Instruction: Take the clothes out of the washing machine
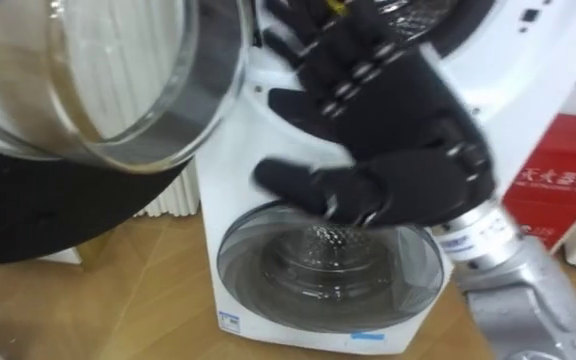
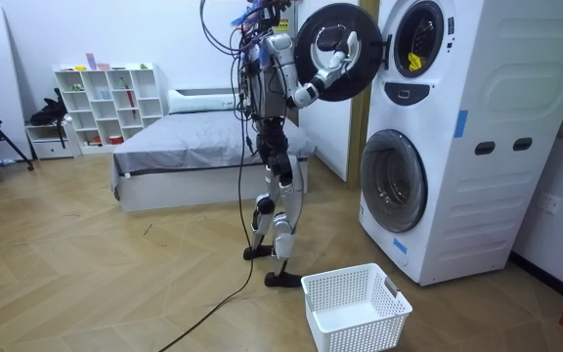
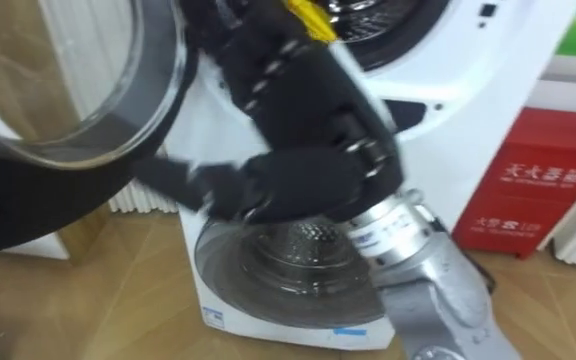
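my right hand (image 1: 398, 150) was spread wide, empty, beside the door (image 1: 208, 90). room view added a basket (image 2: 350, 328). cloth (image 3: 306, 15) was cut off.

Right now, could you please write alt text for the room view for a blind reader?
A humanoid robot stands before two stacked washing machines, right robot hand raised at the upper one's open door. A white laundry basket sits on the floor nearby; a bed stands behind.
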Motion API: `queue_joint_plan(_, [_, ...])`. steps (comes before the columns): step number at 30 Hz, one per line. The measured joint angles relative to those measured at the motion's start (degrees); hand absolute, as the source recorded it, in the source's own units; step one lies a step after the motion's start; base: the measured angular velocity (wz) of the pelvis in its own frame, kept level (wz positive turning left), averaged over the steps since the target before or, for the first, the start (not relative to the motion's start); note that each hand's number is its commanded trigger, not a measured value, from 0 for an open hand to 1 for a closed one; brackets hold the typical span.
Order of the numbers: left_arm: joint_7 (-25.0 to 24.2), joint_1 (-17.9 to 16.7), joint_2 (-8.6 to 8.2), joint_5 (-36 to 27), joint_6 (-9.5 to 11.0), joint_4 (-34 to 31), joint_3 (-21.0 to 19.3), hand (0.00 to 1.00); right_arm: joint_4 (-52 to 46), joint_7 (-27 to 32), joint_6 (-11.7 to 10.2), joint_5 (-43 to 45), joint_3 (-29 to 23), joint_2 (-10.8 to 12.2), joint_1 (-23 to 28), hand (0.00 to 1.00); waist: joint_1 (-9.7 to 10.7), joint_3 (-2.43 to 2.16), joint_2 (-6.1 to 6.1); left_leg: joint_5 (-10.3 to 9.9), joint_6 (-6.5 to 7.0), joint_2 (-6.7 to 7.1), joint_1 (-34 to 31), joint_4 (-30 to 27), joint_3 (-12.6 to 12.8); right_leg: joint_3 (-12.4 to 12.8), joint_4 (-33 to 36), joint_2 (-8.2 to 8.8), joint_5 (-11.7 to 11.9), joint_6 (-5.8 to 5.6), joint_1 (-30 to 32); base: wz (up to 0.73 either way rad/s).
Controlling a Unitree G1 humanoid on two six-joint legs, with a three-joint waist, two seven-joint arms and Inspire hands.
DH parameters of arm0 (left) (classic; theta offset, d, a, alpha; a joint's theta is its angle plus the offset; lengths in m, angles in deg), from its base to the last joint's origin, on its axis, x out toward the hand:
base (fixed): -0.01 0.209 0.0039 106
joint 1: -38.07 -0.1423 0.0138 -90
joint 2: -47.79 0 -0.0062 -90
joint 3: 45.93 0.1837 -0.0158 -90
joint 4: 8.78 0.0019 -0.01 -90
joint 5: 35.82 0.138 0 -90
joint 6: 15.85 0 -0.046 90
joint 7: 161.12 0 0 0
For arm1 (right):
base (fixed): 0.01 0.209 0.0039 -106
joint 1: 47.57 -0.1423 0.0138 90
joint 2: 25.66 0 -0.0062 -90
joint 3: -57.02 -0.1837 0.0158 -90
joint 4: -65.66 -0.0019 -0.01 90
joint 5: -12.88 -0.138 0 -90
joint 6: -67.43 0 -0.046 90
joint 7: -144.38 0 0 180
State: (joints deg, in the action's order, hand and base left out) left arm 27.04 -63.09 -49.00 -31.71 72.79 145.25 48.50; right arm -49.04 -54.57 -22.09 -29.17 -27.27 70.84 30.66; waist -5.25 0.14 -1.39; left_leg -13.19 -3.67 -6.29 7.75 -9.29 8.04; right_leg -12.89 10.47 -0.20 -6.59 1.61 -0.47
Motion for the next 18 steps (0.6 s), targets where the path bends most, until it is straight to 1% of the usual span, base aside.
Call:
queue_joint_plan(1, [-0.2,-0.2,0.15,0.0,0.1,-0.1,-0.2,0.00,0.0,0.2,0.0,0.1,-0.2,0.0,0.0,0.00,0.5,-0.09,-0.13,0.0,0.00,0.00,0.0,0.0,0.0,0.1,0.0,-0.02,0.0,0.00,0.0,0.00])
queue_joint_plan(5, [-0.4,-1.2,0.35,-0.1,0.3,-1.1,-1.6,0.00,0.0,1.5,0.0,0.1,-0.4,0.0,0.3,0.00,0.7,-0.43,-0.65,0.0,0.00,0.00,0.0,0.0,0.0,0.1,0.0,-0.03,0.0,0.00,0.0,0.00])
queue_joint_plan(6, [-0.4,-1.3,0.35,-0.1,0.3,-1.1,-1.9,0.00,0.0,1.7,0.0,0.1,-0.4,0.0,0.3,0.00,0.7,-0.44,-0.68,0.0,0.00,0.00,0.1,0.0,0.0,0.1,0.0,-0.03,0.0,0.00,-0.1,0.00])
queue_joint_plan(10, [-0.2,-2.2,0.32,-0.1,0.6,-1.2,-3.1,0.00,0.0,2.4,0.0,0.4,-1.7,-0.2,2.6,0.00,0.7,-0.45,-0.83,0.0,-0.01,0.01,1.0,0.1,0.0,0.1,-0.5,-0.08,0.0,-0.10,-1.2,0.00])
queue_joint_plan(13, [-0.2,-2.4,0.29,-0.1,0.6,-1.1,-3.1,0.00,0.2,3.1,0.0,1.8,-2.9,-0.2,4.0,0.00,0.8,-0.39,-0.78,0.0,-0.01,0.02,1.2,0.1,-0.1,0.1,-0.7,-0.10,0.1,-0.15,-1.5,0.01])
queue_joint_plan(18, [-0.2,-2.1,0.18,0.0,0.5,-1.1,-3.1,0.00,1.1,3.4,0.0,4.6,-3.1,-0.2,4.2,0.00,1.1,-0.09,-0.48,0.0,-0.02,0.01,1.2,0.2,-0.1,0.1,-0.7,-0.14,0.1,-0.15,-1.5,0.00])
